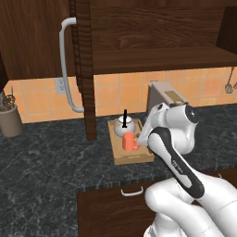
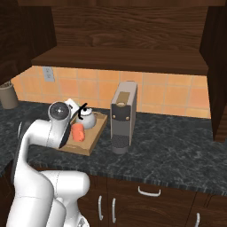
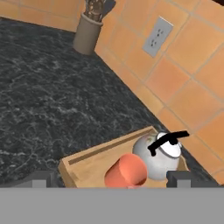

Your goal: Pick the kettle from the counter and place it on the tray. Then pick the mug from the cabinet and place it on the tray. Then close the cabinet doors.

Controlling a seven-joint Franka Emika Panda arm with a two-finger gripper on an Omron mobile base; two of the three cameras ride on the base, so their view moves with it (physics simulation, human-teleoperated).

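The wooden tray (image 1: pixel 135 159) (image 2: pixel 91 144) (image 3: pixel 83 164) lies on the dark counter (image 1: pixel 46 162) below the cabinet (image 1: pixel 162 58). On it stand the silver kettle (image 1: pixel 124 126) (image 2: pixel 87 119) (image 3: pixel 159 159) with its black handle, and the orange-red mug (image 1: pixel 130 141) (image 2: pixel 78 131) (image 3: pixel 127 171) right in front of it. My gripper (image 3: pixel 109 179) hovers open above the tray, apart from both, its fingertips (image 3: pixel 41 179) spread wide. The cabinet doors (image 1: pixel 28 37) (image 2: pixel 217 66) stand open, one with a curved grey handle (image 1: pixel 66 65).
A boxy grey coffee machine (image 1: pixel 164 95) (image 2: pixel 123 115) stands just right of the tray. A beige utensil pot (image 1: pixel 10 119) (image 2: pixel 8 95) (image 3: pixel 89 30) sits far left by the tiled wall, near an outlet (image 3: pixel 157 37). The open door's edge (image 1: pixel 86 69) hangs close to the tray's left.
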